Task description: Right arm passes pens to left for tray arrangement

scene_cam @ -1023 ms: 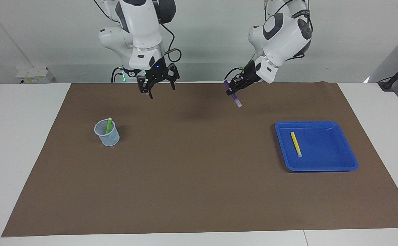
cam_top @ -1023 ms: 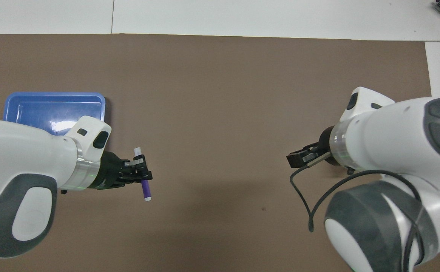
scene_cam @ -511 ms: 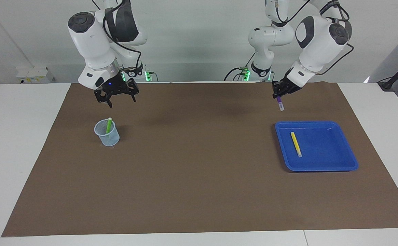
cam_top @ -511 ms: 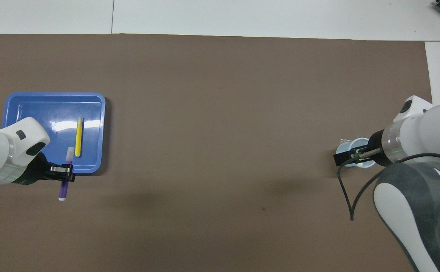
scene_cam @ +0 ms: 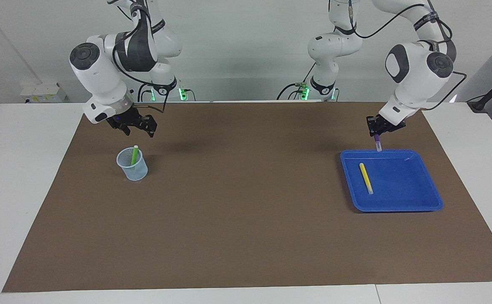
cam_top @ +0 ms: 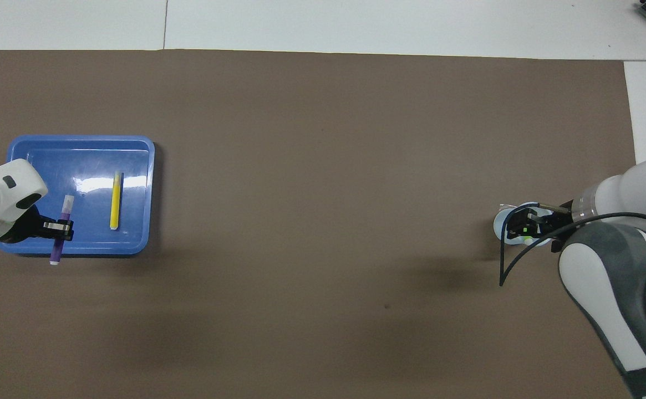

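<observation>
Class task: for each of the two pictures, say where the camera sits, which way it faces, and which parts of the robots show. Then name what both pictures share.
Facing view: high across the table, looking at the robots; both arms show in part, left gripper holding the purple pen, right gripper above the mesh cup.
Overhead view: above the robots' end, looking steeply down; forearms and grippers only.
Shared: blue tray, yellow pen, purple pen, cup.

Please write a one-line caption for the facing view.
Left gripper holds purple pen over blue tray; right gripper hovers above cup.

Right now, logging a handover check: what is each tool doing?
Left tool: shut on the slim purple marker pen.
Right tool: open, holding nothing.
</observation>
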`<state>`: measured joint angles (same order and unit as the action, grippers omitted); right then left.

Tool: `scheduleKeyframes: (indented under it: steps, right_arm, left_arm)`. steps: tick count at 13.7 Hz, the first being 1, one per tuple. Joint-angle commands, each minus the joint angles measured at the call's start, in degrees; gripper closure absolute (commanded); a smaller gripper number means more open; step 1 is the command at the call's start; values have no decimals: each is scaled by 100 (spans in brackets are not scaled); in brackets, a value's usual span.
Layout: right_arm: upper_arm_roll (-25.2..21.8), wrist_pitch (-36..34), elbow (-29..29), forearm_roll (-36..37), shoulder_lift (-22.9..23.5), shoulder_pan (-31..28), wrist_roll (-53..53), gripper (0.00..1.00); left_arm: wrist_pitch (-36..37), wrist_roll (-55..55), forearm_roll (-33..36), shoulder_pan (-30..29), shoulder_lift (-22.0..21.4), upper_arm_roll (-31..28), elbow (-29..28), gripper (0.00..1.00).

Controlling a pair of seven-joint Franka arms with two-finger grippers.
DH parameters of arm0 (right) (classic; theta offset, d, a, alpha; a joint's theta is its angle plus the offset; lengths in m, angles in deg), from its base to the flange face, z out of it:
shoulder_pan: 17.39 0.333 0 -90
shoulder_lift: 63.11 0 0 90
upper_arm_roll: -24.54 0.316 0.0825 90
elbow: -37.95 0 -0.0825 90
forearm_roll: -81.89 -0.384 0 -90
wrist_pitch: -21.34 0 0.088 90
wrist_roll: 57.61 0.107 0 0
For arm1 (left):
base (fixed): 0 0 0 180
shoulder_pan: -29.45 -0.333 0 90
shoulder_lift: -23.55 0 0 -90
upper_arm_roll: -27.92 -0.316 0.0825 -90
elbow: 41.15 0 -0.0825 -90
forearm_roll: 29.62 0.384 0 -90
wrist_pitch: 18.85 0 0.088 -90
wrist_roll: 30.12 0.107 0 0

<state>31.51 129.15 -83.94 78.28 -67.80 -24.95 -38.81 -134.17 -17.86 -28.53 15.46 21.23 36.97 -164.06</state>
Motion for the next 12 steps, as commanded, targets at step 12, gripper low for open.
scheduleKeyframes:
  steps: [12]
  right_arm:
    - [86,574,-397,598,320,-245,573,38]
  left_arm:
    - [-1774,-22,295,-324,1805,62,496,100]
